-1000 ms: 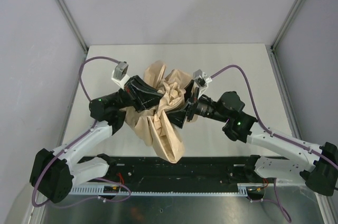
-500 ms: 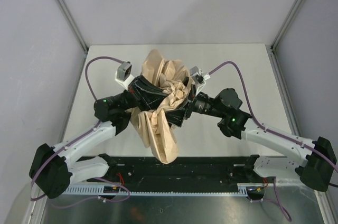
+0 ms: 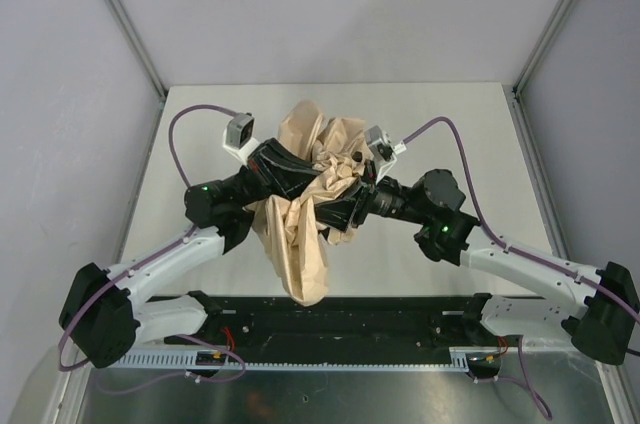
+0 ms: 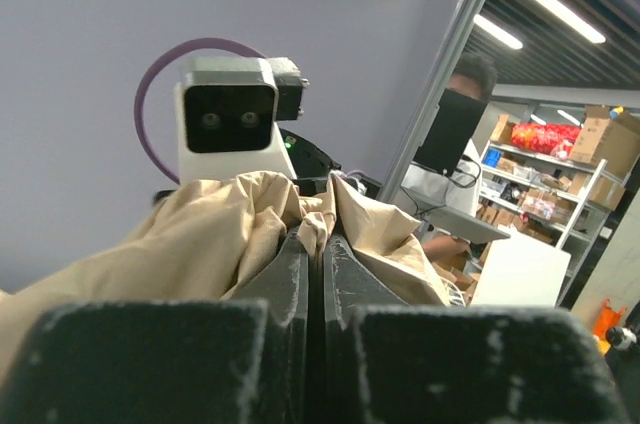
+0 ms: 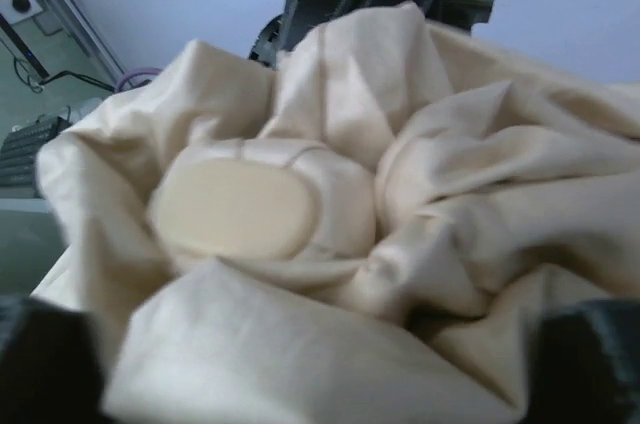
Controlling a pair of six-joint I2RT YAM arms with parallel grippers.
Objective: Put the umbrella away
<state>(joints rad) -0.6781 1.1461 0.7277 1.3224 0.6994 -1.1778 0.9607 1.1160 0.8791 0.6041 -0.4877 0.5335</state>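
The umbrella (image 3: 300, 234) is found as a crumpled beige bundle over the ctr of the table (image 3: 450, 114), btw. the two arms. The canopy is not folded flat. One long lobe of fabric is stretched toward the near edge, and its tip is seen just at the black base rail (image 3: 400, 316) there. The bundle is lifted off the surface.

The L gripper (image 3: 303, 172) is set into the upper part of the bundle from the left side. In the left wrist view its jaws are pressed together, w/ a thin fold of canopy pinched at the tips. Fabric is bunched on both sides of the fingers (image 4: 280, 284).

The R gripper (image 3: 340, 212) is set against the bundle from the right side, approx. opposite to the L one. In the right wrist view its jaws are spread, one finger at each lower corner, and the gap is filled w/ canopy fabric. Whether the fabric is pressed by them cannot be told. A round tan cap (image 5: 235, 206) is shown among the folds, w/ fabric all around it.

The R wrist cam (image 4: 228, 119), white w/ a purple cable (image 4: 160, 84), is seen just behind the fabric in the left wrist view.
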